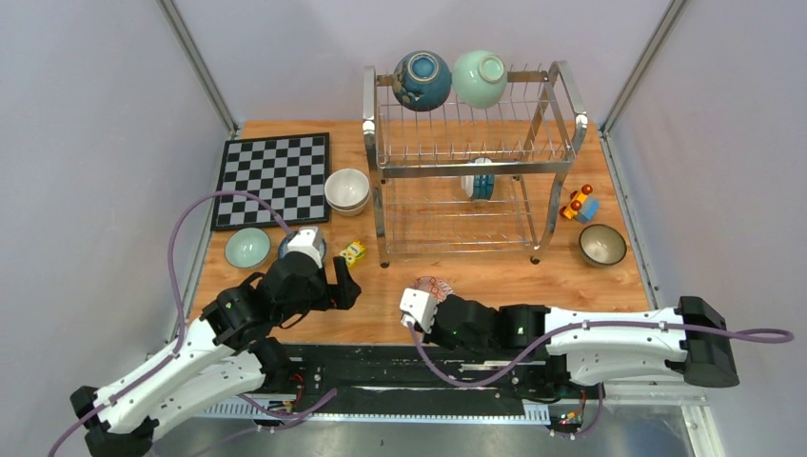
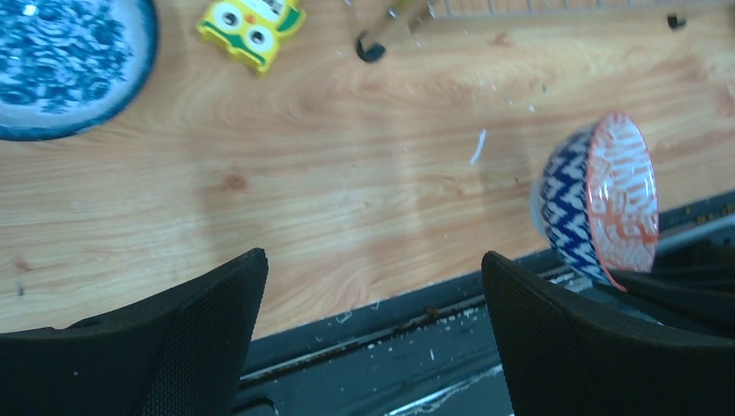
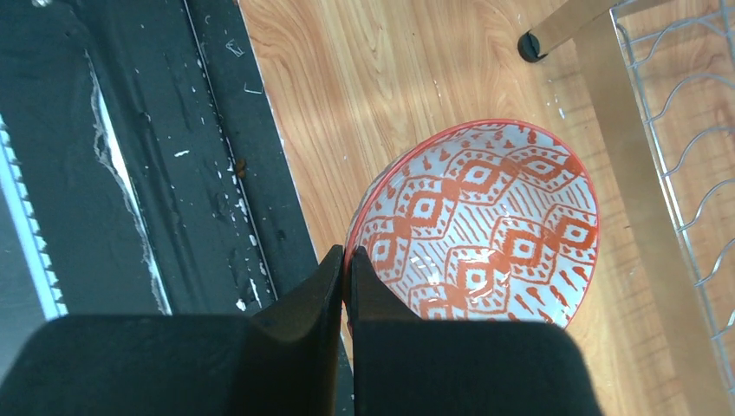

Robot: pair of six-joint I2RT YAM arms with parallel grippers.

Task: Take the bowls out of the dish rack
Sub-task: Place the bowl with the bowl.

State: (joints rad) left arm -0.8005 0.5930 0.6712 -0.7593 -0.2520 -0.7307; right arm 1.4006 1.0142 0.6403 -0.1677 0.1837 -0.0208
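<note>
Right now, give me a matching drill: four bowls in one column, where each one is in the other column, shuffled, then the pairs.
Bowls:
1. dark blue bowl
2. red-patterned bowl
3. dark-rimmed bowl
4. cream bowls

Places:
A. rim pinched in the right claw
B. on the table, right of the dish rack
C. on the rack's top tier
D. stacked beside the chessboard

Pairs: 1-C, 2-A, 3-B, 4-D
</note>
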